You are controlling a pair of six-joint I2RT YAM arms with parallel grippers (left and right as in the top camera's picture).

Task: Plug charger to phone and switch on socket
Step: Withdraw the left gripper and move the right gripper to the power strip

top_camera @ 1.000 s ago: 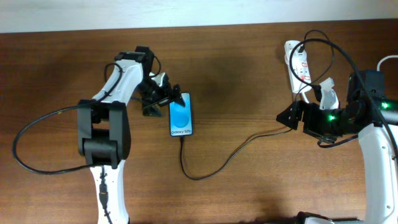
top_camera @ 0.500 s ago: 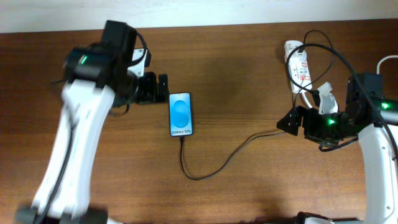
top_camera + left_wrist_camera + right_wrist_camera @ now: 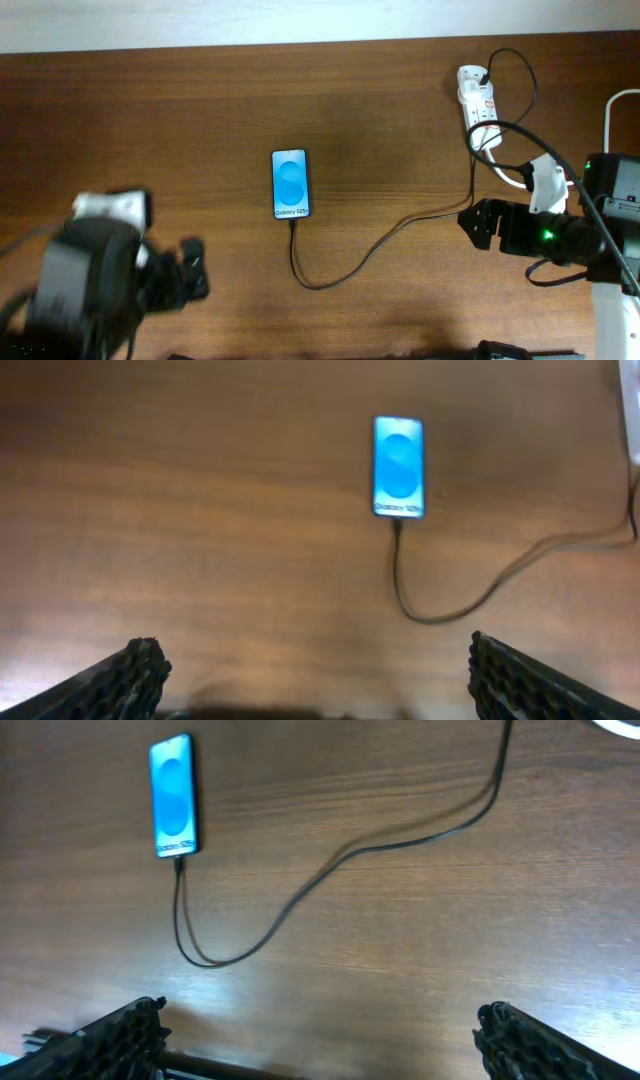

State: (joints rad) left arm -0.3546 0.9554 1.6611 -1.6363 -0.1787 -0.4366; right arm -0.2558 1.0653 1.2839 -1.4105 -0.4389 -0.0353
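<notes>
**Left jaws:** spread wide, gripping nothing. Fingertips [image 3: 145, 665] sit at the lower corners of the left wrist view, with bare desk [image 3: 150, 120] between them. Blurred in the overhead view, at the desk's near left, well apart from the phone [image 3: 291, 184].

**Right jaws:** likewise wide and empty. Fingertips [image 3: 125, 1035] sit at the lower corners of the right wrist view. Near the right-hand stretch of the charger [image 3: 293, 250], not closed on it.

**Phone:** flat on the desk, screen up and lit blue, around mid-desk, "Galaxy" end toward the robot.

**Charger:** plug meets the phone's near end (seated, as far as can be seen). Loops toward the near edge, then runs right and away to the socket [image 3: 478, 105].

**Socket:** at the desk's far right, lying lengthwise away from the robot. Switch position cannot be read.
</notes>
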